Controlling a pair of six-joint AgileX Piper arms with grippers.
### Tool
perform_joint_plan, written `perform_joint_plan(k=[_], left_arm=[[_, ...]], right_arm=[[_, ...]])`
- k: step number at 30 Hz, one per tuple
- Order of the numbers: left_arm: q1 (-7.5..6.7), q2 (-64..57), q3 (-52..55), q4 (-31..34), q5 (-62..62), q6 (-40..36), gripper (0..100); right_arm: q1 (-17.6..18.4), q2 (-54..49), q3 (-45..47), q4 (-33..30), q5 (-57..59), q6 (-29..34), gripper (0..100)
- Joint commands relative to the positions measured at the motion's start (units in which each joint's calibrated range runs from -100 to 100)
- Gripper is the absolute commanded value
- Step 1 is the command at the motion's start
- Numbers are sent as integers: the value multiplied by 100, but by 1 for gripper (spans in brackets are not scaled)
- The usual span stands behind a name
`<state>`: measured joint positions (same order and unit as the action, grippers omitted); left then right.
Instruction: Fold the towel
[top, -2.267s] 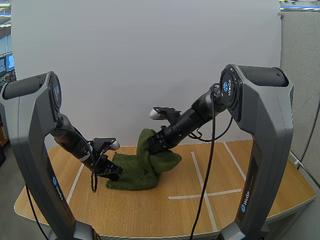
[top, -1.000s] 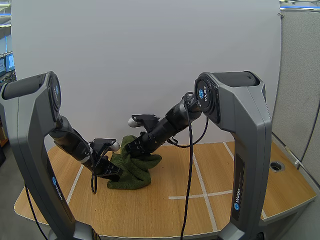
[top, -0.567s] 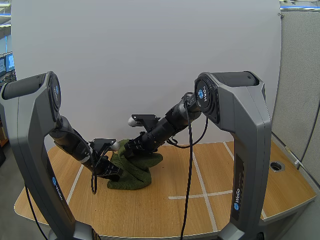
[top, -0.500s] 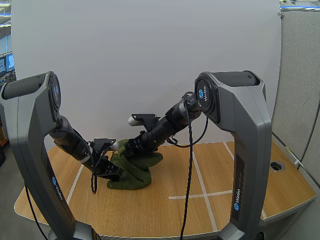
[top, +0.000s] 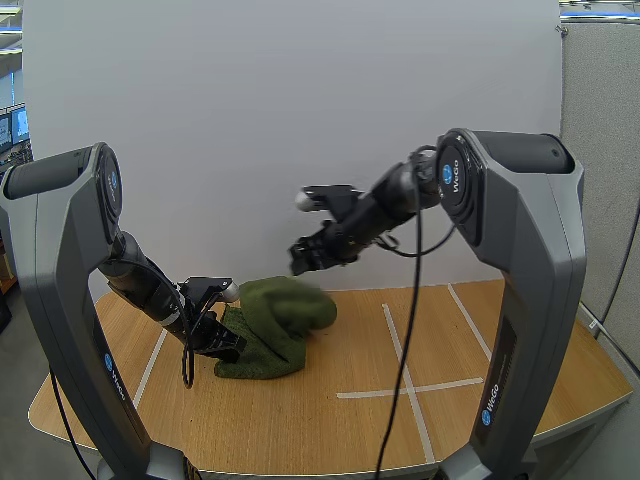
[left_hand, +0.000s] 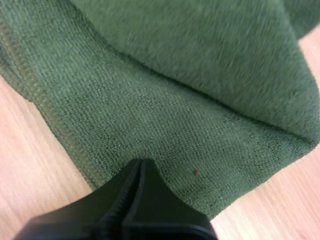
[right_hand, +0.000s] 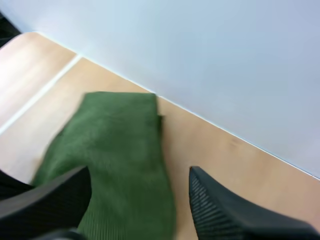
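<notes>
High view: The towel, dark green, lies bunched in a rumpled heap on the wooden table, at about 10 o'clock from the white tape cross. The left gripper is down at the towel's 8 o'clock edge, touching the cloth. The right gripper hangs in the air at 1 o'clock from the towel, apart from it.

Left wrist view: The left gripper has its jaws together as one dark wedge. Its tip rests against the flat lower layer of the towel, close to the stitched hem. A thicker fold lies over that layer beyond the tip.

Right wrist view: The right gripper has its jaws standing well apart, nothing between them. The towel lies on the table below the gap.
</notes>
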<state>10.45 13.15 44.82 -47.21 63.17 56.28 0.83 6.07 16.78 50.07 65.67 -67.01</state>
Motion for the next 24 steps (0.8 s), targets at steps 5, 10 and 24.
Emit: perform_joint_plan(k=[5,10,24], left_arm=[[-12,22,85,49,29,42,0],[-12,22,85,69,32,42,0],[-12,22,85,398,-601,-194,0]], right_arm=[[-497,-11,147,-492,182,-92,52],[-521,73,313,-450,443,-104,45],[-6,466,142,413,441,-635,54]])
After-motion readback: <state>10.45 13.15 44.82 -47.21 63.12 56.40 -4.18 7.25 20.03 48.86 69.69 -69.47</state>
